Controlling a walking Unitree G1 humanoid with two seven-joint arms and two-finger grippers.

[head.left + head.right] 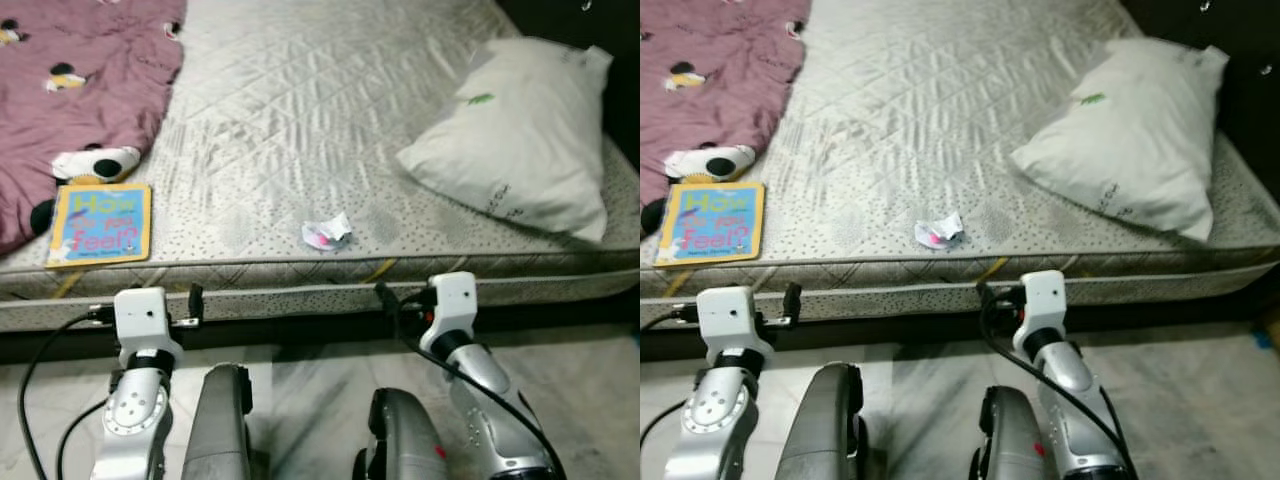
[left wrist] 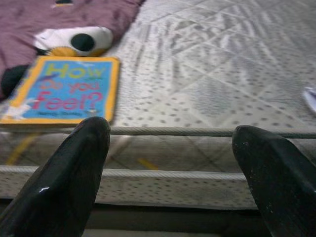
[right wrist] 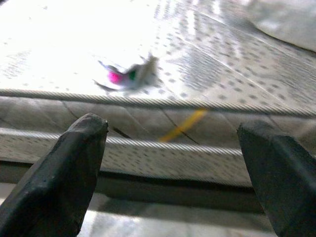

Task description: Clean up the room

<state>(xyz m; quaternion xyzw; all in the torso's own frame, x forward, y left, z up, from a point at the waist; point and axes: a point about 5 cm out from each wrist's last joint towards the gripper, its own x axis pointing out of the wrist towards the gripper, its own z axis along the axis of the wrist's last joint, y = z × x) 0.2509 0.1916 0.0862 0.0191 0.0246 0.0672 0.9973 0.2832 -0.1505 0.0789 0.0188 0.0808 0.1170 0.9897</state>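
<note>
At about ten o'clock in the head view a maroon blanket with a cartoon print lies bunched over the left part of the mattress, and a children's book titled "How do you feel?" rests flat just below it, close to the mattress's front edge. These look left out loosely, which is likely why the room needs tidying. The left gripper is held low at about seven o'clock, just short of the mattress edge and aimed toward the book; its fingers are spread wide with nothing between them. Near the centre, a crumpled wrapper with a pink spot sits alone near the front edge. The right gripper, at about five o'clock, points up toward it, likewise wide apart and empty. At two o'clock a white pillow lies askew.
</note>
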